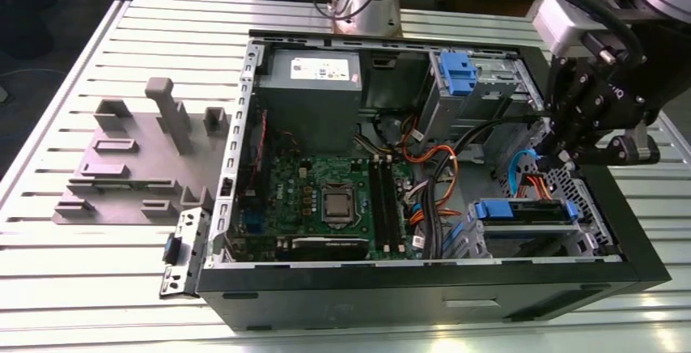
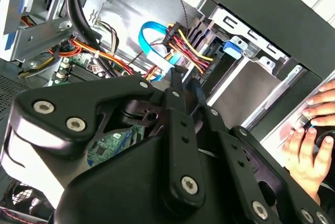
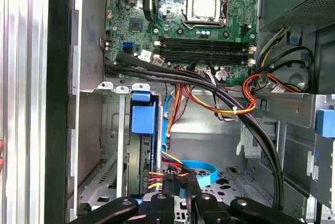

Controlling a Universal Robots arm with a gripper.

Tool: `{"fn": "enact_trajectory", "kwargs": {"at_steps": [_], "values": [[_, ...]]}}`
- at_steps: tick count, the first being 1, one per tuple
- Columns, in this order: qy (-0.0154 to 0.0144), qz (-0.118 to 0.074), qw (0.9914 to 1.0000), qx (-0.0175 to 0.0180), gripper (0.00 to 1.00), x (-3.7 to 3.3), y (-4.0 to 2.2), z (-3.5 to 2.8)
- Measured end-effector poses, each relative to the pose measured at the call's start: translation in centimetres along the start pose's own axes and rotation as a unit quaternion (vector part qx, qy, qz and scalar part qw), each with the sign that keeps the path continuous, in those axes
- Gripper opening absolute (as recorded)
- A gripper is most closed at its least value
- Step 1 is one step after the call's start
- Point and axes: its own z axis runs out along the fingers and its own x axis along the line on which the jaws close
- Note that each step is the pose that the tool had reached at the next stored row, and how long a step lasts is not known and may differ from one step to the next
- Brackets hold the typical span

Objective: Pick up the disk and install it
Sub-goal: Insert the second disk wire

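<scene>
The disk [image 1: 526, 211] sits on edge in the drive bay at the near corner of the open computer case, on the exterior view's right, its blue carrier tabs showing at both ends. In the first wrist view its blue carrier [image 3: 143, 118] stands in the bay slot. My gripper [image 1: 551, 157] hangs just above and behind that bay, inside the case. In both wrist views its thin black fingers [image 2: 177, 80] lie close together with nothing between them, the gripper [image 3: 179, 182] pointing at a bundle of red, yellow and black wires [image 2: 183, 43] and a blue flat cable [image 3: 201, 174].
The green motherboard [image 1: 324, 195] fills the case floor, with the grey power supply [image 1: 313, 78] behind it and a blue latch [image 1: 458, 74] on the upper bay. Black cables [image 3: 246, 119] cross the case. A grey fixture [image 1: 135, 163] lies on the slatted table. A person's hand [image 2: 309, 140] rests outside the case.
</scene>
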Motion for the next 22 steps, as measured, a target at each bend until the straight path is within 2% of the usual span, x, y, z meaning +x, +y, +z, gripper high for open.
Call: {"fn": "enact_trajectory", "kwargs": {"at_steps": [3,12,15,16,22], "values": [[-0.0001,0.0,1.0,0.0,0.24,-0.04,0.26,0.0],[0.0003,0.0,1.0,0.0,0.25,-0.79,0.25,0.1],[0.0036,0.0,0.99999,-0.0001,0.31,-0.85,0.26,0.29],[0.0047,0.0,0.99999,-0.0001,0.37,-0.86,0.26,0.39],[0.01,0.0,0.99995,-0.0003,0.37,-0.92,0.29,1.06]]}}
